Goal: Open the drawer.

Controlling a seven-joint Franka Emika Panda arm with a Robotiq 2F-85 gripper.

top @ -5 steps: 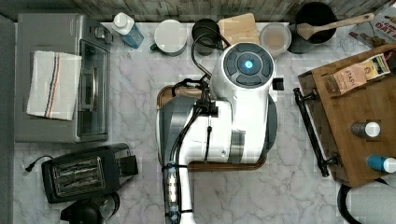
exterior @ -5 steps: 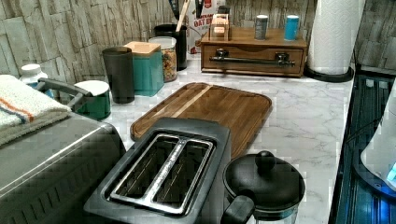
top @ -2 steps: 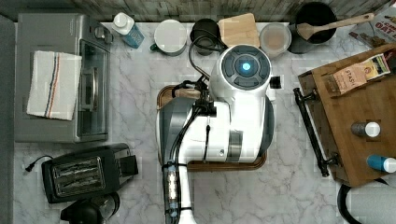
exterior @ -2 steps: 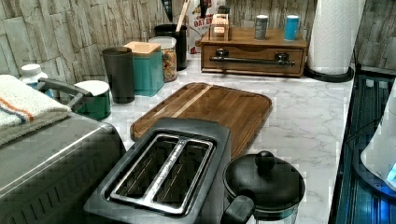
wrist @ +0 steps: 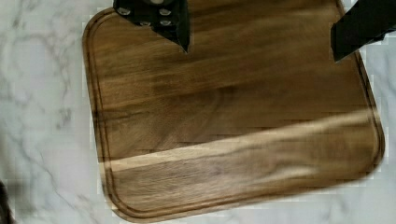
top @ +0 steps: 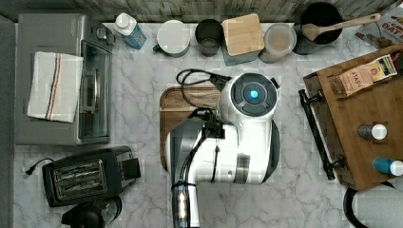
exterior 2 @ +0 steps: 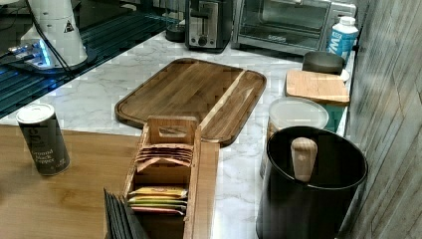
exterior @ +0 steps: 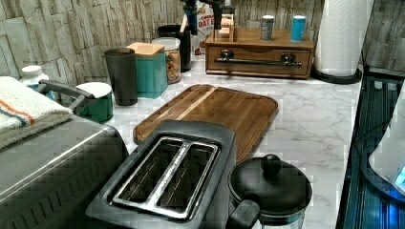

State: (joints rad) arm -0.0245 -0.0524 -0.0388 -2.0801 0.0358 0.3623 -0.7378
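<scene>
Drawer (exterior: 260, 60) shut; gripper (wrist: 261, 35) held apart, empty, above board (wrist: 233, 121).
Drawer set at counter end by paper roll (exterior: 340, 38), well apart from gripper. Bar handle (top: 317, 134) to be grasped mid-length, pulled straight. Path unobstructed; bottles (exterior: 267, 27), tea box (exterior 2: 166, 164) stood on cabinet top.

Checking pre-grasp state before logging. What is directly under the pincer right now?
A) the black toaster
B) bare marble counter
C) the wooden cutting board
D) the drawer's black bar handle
C: the wrist view shows the open pincer hanging over the flat, rounded-corner brown wooden cutting board, with nothing held; the wide wooden drawer with the long black bar handle sits closed farther along the counter.
</scene>
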